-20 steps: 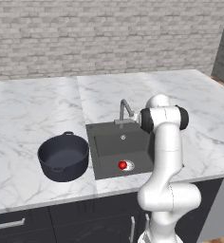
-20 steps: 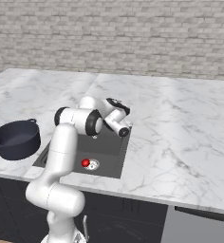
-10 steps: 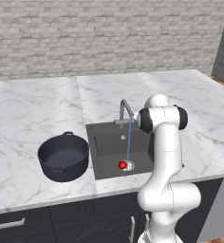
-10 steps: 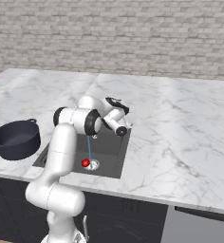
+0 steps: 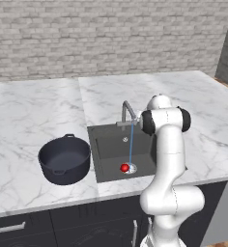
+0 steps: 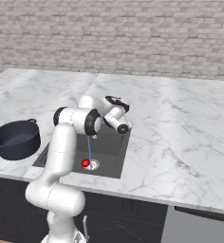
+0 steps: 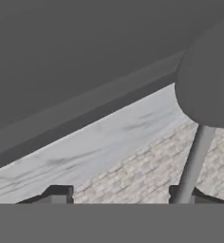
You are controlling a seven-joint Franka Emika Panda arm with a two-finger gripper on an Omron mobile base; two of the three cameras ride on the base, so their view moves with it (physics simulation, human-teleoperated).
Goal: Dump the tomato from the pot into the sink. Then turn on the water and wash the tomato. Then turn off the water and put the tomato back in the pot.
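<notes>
Left base: tomato [image 5: 124, 168] well below claw [image 6: 125, 127]

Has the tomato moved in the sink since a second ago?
No. The tomato still lies just left of the drain at the sink's front, as before; only a water stream now falls beside it.

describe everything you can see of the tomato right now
The tomato is a small, round, bright red ball, smooth and glossy-looking, far smaller than the pot. It lies on the dark floor of the sink, near the front edge, touching or right beside the round silver drain. A thin blue stream of water falls from the faucet and lands just next to it. Nothing grips it. Its stem is too small to make out.
</notes>
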